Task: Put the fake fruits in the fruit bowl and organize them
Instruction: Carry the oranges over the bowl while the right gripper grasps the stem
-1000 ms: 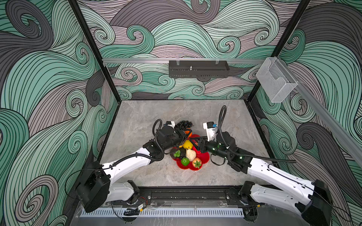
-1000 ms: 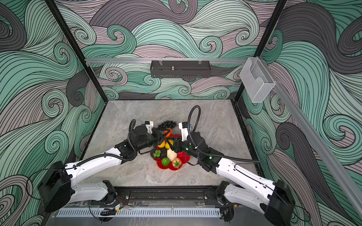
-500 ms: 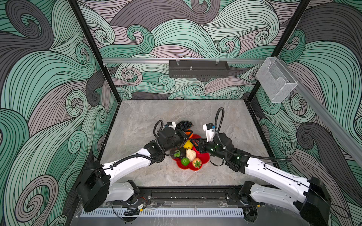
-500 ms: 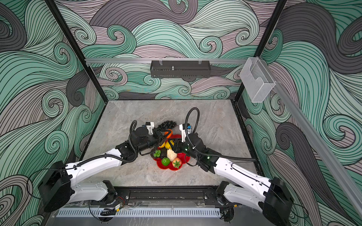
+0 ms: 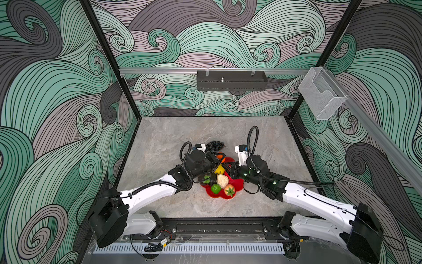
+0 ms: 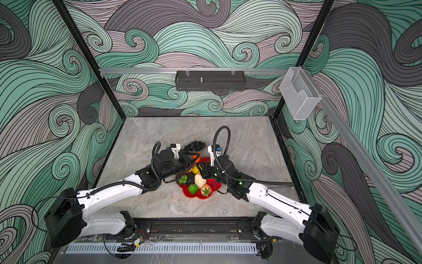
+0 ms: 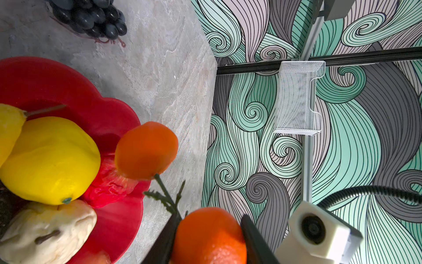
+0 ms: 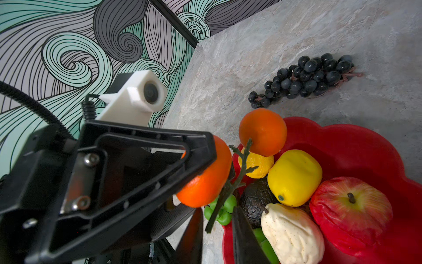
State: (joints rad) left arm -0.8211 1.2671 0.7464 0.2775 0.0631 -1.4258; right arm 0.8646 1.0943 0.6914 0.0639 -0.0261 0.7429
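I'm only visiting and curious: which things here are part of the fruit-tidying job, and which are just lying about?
Part of the job: red bowl; lemon, apple, cream pear in it; tangerine pair in the left claw; grapes outside it.
Just there: black tray, clear holder.

No text, label, brand name, number or sign can be read in any of the views.
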